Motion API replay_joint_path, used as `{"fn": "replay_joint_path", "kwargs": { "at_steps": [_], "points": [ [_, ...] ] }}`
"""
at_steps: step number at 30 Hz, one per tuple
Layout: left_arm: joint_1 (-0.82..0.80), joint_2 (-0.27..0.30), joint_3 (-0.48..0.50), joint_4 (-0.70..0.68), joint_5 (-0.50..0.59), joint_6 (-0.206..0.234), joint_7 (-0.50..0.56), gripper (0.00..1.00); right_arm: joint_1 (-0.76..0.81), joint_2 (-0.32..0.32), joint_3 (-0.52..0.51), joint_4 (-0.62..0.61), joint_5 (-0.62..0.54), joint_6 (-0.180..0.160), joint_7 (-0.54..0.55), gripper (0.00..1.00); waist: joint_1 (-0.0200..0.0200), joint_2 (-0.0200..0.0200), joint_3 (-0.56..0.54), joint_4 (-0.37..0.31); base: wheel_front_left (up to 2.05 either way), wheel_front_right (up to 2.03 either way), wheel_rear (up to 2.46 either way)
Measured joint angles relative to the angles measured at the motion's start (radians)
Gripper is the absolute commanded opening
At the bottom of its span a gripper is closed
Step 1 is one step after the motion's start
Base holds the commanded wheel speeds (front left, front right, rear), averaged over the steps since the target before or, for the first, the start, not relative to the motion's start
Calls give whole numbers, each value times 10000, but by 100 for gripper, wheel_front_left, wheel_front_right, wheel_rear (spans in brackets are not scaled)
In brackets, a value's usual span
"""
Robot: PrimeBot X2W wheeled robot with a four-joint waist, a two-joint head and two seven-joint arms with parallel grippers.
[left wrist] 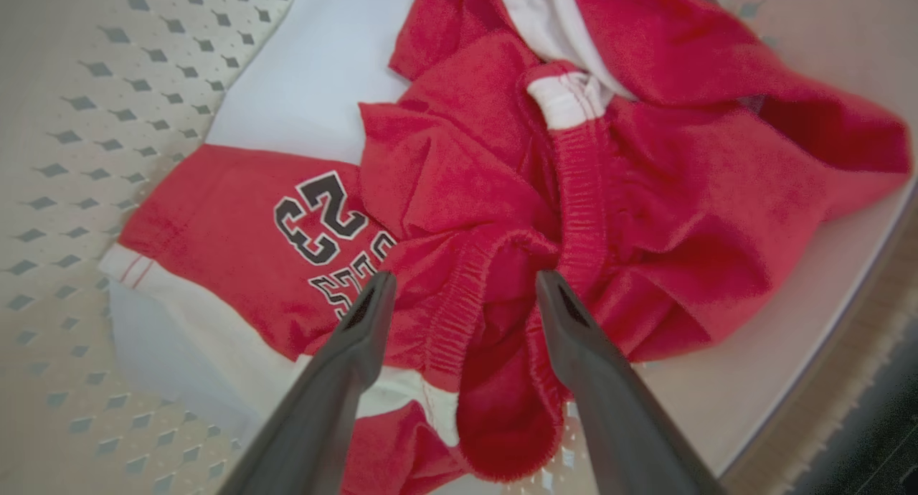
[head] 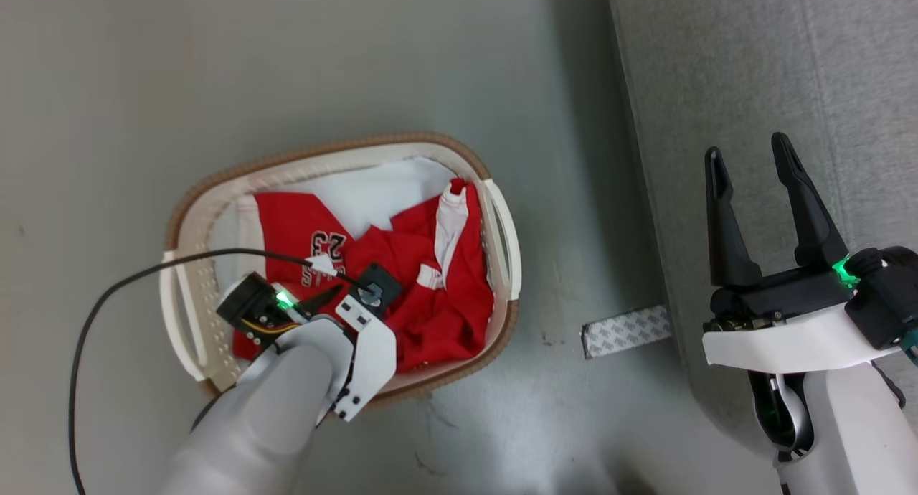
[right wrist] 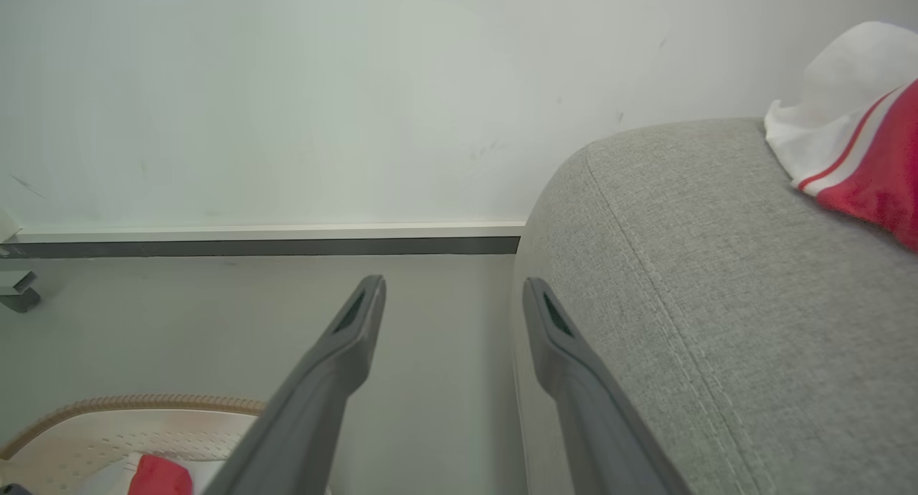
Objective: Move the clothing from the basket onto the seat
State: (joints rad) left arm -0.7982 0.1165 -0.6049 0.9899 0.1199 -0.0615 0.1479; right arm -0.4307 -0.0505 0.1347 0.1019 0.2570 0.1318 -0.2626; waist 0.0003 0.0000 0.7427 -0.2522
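Clothing (left wrist: pixel 645 215) lies in basket (head: pixel 323 149); number reads "23".

Light: bright, soft and even in all views; no hard glare.
Floor (head: pixel 358 64): pale sheen at the lower middle of the head view.
Shadow: soft dark band just beside the seat (head: pixel 753 86).
Clothing (left wrist: pixel 645 194): sharp in the middle, blurred toward the left wrist view's edges.
Basket (left wrist: pixel 86 158): wall soft and stretched at the edge.

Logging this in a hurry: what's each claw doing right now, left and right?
Left claw: open, over the clothing in the basket, gripping nothing.
Right claw: open, empty, beside the seat.
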Motion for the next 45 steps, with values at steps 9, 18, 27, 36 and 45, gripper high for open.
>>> {"fn": "replay_joint_path", "kwargs": {
  "at_steps": [9,18,27,36,45],
  "points": [
    [-817,29,-132,1229,67,267,-105,100,-38,-4,138,-504,171,2,0,100,-1,0,1036,-116,0,0,0],
    [-1453,171,-222,1891,-2,268,-589,0,197,0,86,-965,232,2,0,100,-1,0,1677,-261,0,0,0],
    [-1452,-395,209,2061,-863,316,-1964,0,523,2,-236,-591,157,2,0,100,-2,0,870,-40,0,0,0],
    [-510,-646,637,1906,-2121,121,-2917,0,1138,8,-853,192,46,2,-2,100,-4,0,-1283,398,0,0,0],
    [1071,-663,389,190,-3879,178,-3177,0,2346,6,-1448,853,-430,0,-15,100,-6,0,-3939,1064,0,0,0]
  ]
}}
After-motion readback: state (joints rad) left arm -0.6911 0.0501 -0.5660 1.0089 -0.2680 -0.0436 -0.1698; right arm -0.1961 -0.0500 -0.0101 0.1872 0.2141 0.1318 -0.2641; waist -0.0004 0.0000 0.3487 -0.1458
